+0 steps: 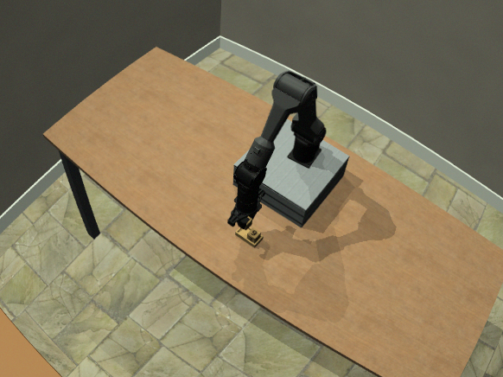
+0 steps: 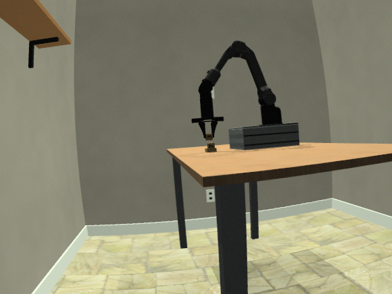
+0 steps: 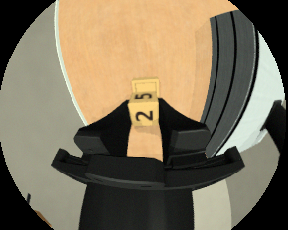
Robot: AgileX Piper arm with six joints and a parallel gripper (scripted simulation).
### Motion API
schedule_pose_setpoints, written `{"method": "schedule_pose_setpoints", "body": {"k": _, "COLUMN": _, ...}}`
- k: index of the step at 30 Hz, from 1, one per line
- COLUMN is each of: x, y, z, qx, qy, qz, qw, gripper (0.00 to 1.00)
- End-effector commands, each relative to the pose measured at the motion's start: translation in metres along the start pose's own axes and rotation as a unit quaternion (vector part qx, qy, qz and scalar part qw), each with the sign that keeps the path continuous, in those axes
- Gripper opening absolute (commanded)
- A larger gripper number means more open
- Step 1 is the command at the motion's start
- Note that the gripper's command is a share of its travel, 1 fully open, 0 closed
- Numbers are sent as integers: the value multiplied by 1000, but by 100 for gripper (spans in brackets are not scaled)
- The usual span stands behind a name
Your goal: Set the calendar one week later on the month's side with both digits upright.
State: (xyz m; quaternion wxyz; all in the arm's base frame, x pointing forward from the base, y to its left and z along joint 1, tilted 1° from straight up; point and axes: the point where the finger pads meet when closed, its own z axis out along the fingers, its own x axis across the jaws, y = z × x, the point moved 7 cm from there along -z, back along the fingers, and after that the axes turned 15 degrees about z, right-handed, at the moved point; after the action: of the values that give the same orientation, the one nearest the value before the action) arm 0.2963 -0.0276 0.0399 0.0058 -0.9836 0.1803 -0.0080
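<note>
My gripper (image 1: 243, 223) (image 2: 209, 136) (image 3: 144, 106) is shut on a small yellow date cube (image 1: 246, 222) (image 2: 209, 137) (image 3: 143, 115). The cube's face toward the wrist camera shows a 2. It hangs a little above the small yellow calendar tray (image 1: 242, 234) (image 2: 211, 150), which lies flat on the wooden table (image 1: 151, 125) (image 2: 269, 165). The second cube (image 1: 255, 234) (image 2: 211, 145) (image 3: 147, 93) stands in the tray; in the wrist view another side of the held cube shows a 5. The side with the month's name is too small to read.
The arm's grey base block (image 1: 298, 182) (image 2: 263, 135) (image 3: 229, 76) stands just behind and to the right of the tray. The table's near edge (image 1: 207, 257) runs some way in front of the tray. A wooden shelf (image 2: 30, 20) hangs on the left wall.
</note>
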Motion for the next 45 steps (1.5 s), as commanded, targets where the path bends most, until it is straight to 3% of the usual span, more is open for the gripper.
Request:
{"method": "schedule_pose_setpoints", "body": {"k": 1, "x": -1, "y": 0, "z": 9, "qx": 0, "qy": -2, "qz": 1, "qw": 1000, "gripper": 36}}
{"method": "schedule_pose_setpoints", "body": {"k": 13, "x": -1, "y": -1, "z": 32, "qx": 0, "qy": -1, "qz": 0, "qw": 1000, "gripper": 36}}
{"method": "schedule_pose_setpoints", "body": {"k": 45, "x": 0, "y": -1, "z": 32, "qx": 0, "qy": 0, "qz": 0, "qw": 1000, "gripper": 36}}
